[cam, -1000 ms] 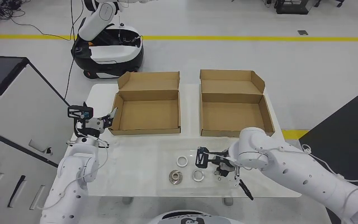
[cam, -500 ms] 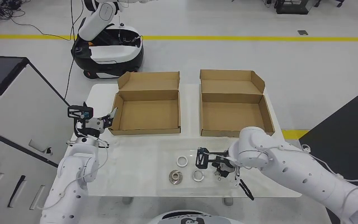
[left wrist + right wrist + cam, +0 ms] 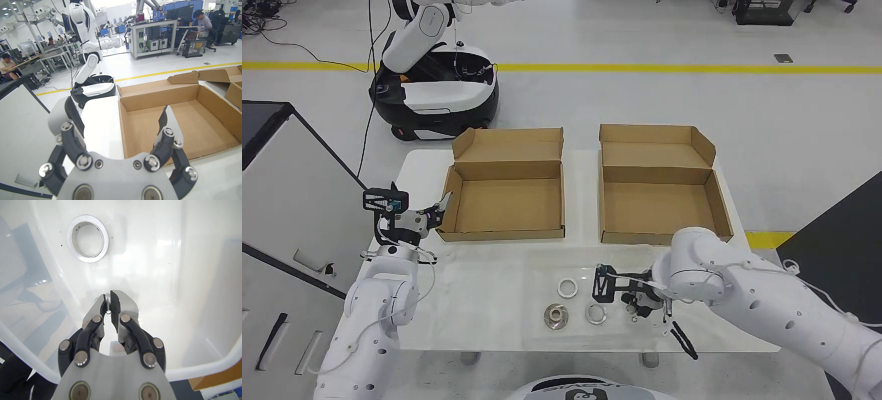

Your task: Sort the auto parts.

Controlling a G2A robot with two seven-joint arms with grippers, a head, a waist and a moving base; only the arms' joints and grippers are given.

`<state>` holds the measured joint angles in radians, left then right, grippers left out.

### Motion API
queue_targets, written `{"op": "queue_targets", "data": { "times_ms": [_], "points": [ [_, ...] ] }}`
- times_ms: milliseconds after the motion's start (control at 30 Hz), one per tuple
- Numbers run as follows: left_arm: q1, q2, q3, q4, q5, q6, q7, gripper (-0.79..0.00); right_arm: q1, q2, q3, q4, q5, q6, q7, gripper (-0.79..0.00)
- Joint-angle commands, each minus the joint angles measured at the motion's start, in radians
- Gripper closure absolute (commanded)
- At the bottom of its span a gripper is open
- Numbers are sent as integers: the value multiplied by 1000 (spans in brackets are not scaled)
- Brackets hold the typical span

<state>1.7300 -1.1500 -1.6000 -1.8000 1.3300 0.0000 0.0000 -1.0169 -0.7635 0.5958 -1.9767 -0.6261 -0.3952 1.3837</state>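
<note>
Right gripper [image 3: 107, 295] sits down inside translucent white plastic tray [image 3: 198, 366], fingers clamped together on small silver threaded bolt [image 3: 108, 306]. Bolt is mostly hidden between the black pads, its far end hard to make out. Silver metal ring [image 3: 88, 259] lies flat on the tray floor, apart from the fingertips.

Top view: right gripper [image 3: 602, 285] is over the tray [image 3: 537, 275] at the near side of white table [image 3: 492, 250], bolt too small to see. Also in the tray are a white ring [image 3: 568, 288], a silver flanged part [image 3: 556, 316] and another ring [image 3: 595, 314]. A small item under the right arm can't be identified.

Left gripper [image 3: 117, 107] has its fingers wide apart, nothing between them, just beside the outer wall of the left open brown cardboard box [image 3: 170, 123]. Right open brown cardboard box [image 3: 662, 205] stands next to it, cut off in the left wrist view.
</note>
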Motion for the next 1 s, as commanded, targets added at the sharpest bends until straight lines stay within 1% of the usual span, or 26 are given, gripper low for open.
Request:
{"op": "queue_targets", "data": {
  "times_ms": [0,167,367,667,967],
  "points": [
    [0,0,0,0,0,0,0,-785,0,1,3,-3,0,1,1,0],
    [0,0,0,0,0,0,0,-785,1,4,20,-15,7,5,0,0],
    [0,0,0,0,0,0,0,-785,5,9,59,-45,31,10,-32,0],
    [0,0,0,0,0,0,0,-785,14,19,143,-123,121,19,-95,0],
    [0,0,0,0,0,0,0,-785,-28,38,248,-128,258,9,-190,0]
  ]
}}
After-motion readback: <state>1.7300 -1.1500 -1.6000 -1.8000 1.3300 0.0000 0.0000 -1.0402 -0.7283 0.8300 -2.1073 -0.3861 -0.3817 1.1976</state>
